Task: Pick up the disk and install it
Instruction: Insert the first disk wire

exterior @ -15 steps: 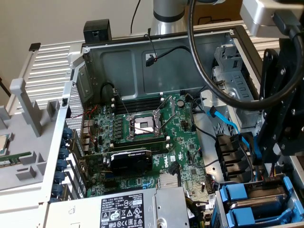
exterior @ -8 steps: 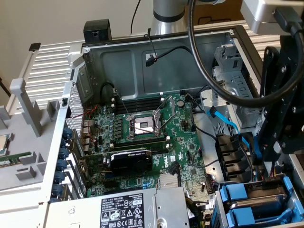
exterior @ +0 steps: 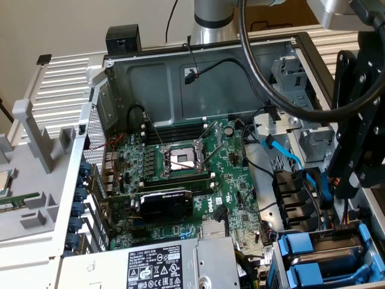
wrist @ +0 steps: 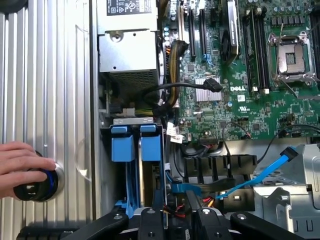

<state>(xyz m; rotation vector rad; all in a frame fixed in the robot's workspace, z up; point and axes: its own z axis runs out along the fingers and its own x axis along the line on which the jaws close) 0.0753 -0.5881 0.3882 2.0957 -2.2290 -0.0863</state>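
Claw (wrist: 170, 220) poised over the drive bay of an open computer case (exterior: 210, 66).

From where I stand, the black arm hangs at the exterior view's right, above the bay corner. In the wrist view its two fingers (wrist: 149, 222) stand partly apart, over the cables beside the disk (wrist: 150, 170), which sits upright in the bay between bright blue rails, beside a second blue carrier (wrist: 122, 147). The disk is not between the fingers. A light blue cable (wrist: 260, 175) runs nearby, the green motherboard (exterior: 180, 174) lies beyond, and a person's hand (wrist: 20, 167) rests on a round knob (wrist: 42, 185) on the ribbed table (wrist: 50, 75).
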